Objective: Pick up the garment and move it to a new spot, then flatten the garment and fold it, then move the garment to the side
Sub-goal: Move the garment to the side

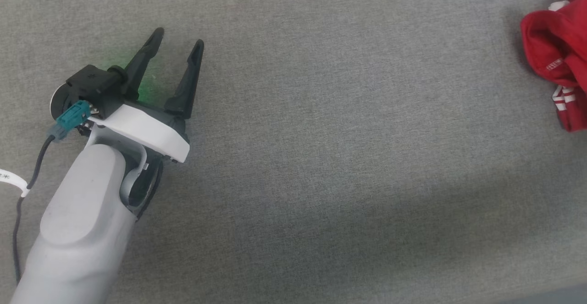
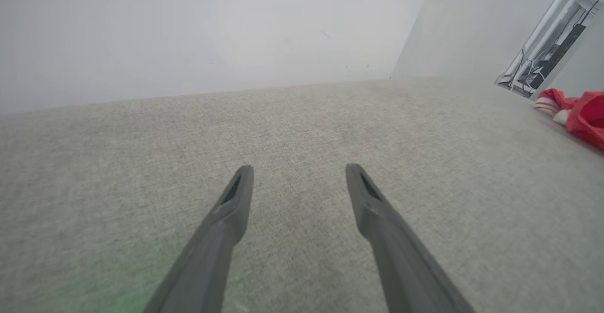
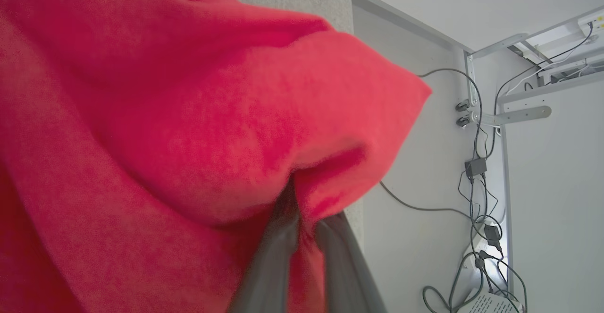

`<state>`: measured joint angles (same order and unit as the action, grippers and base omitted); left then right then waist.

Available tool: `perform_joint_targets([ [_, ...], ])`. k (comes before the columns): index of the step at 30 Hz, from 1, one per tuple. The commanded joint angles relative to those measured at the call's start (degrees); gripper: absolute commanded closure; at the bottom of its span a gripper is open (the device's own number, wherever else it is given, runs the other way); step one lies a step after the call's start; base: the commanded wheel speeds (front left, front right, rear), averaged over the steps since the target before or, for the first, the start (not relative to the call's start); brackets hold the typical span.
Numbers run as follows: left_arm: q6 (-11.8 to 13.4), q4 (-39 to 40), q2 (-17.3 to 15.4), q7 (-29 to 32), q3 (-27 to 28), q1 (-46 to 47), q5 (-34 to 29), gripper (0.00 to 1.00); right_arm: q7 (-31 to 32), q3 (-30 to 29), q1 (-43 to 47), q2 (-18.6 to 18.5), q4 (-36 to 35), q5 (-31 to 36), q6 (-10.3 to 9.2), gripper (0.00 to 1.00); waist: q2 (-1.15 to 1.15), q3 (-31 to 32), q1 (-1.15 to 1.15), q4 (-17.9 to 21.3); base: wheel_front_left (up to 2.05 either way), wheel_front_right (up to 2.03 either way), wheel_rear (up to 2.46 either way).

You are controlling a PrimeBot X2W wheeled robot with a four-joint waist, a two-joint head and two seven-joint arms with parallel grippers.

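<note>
pointing up the head view over a grey woven surface (image 1: 321,134), the left gripper (image 1: 179,37) holds its two dark fingers spread apart with nothing between them, a green glow on the fabric beside it. the garment (image 1: 552,56), red with white-and-red striped trim, lies bunched at the far right edge, well apart from that gripper. in the left wrist view, the same fingers stand wide over bare grey fabric before a white wall (image 2: 188,29), with the red garment (image 2: 585,117) a small heap at the right edge. in the right wrist view, the right gripper (image 3: 306,223) is pinched closed on a fold of the garment (image 3: 165,138), red cloth draped over its fingertips. cables (image 3: 476,171) hang on a white panel behind.
</note>
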<state>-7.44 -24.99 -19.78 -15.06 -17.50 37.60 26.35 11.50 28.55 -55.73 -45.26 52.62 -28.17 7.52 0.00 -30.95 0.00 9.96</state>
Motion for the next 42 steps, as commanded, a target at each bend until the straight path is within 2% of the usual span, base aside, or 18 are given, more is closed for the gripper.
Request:
perform_joint_targets([
  [1, 0.1, -1.6, -0.4, -0.1, 0.0, 0.0, 0.4, 0.00, -0.4, 0.0, -1.4, 0.6, 2.0, 0.2, -0.06, 0.71, 0.00, -0.1, 0.00, -0.5, 0.00, 0.00, 0.00],
  [2, 0.1, -1.7, -0.5, -0.1, 0.1, 0.0, 0.6, 0.00, -0.2, -0.1, -1.7, 1.2, 2.8, -0.2, -0.06, 0.52, 0.00, -0.1, 0.00, -0.6, 0.00, 0.00, 0.00],
  [3, 0.1, -1.6, -0.7, -0.1, 0.3, -0.1, 0.7, 0.00, -0.4, -0.2, -2.0, 1.6, 3.5, -0.5, -0.06, 0.13, 0.00, 0.0, 0.00, -0.7, 0.00, 0.00, 0.00],
  [4, 0.1, -1.7, -0.8, -0.1, 0.7, -0.2, 0.8, 0.00, -0.5, -0.1, -2.4, 1.6, 4.1, -0.3, -0.06, 0.00, 0.00, 0.1, 0.00, -0.8, 0.00, 0.00, 0.00],
  [15, 0.0, 1.4, -0.3, -0.1, 4.8, -4.0, 3.1, 0.00, -1.6, -1.7, -4.9, 2.1, 8.0, -2.6, -0.06, 0.00, 0.00, 4.4, 0.00, -1.0, 0.00, 0.00, 0.00],
  [22, 0.0, 3.0, -0.2, -0.1, 8.1, -8.3, 3.6, 0.00, -4.4, -2.2, -3.8, 4.4, 7.7, -4.4, -0.06, 0.00, 0.00, 9.1, 0.00, -1.3, 0.00, 0.00, 0.00],
  [33, 0.0, 4.2, 1.6, -0.1, 14.9, -16.5, 2.6, 0.00, -13.2, -2.9, 2.9, 10.7, 3.4, -7.6, -0.06, 0.00, 0.00, 17.9, 0.00, -2.8, 0.00, 0.00, 0.00],
  [42, 0.0, 5.2, 3.1, -0.1, 21.0, -23.4, 1.3, 0.00, -23.0, -3.0, 14.0, 15.0, -1.6, -9.3, -0.06, 0.00, 0.00, 24.4, 0.00, -4.8, 0.00, 0.00, 0.00],
])
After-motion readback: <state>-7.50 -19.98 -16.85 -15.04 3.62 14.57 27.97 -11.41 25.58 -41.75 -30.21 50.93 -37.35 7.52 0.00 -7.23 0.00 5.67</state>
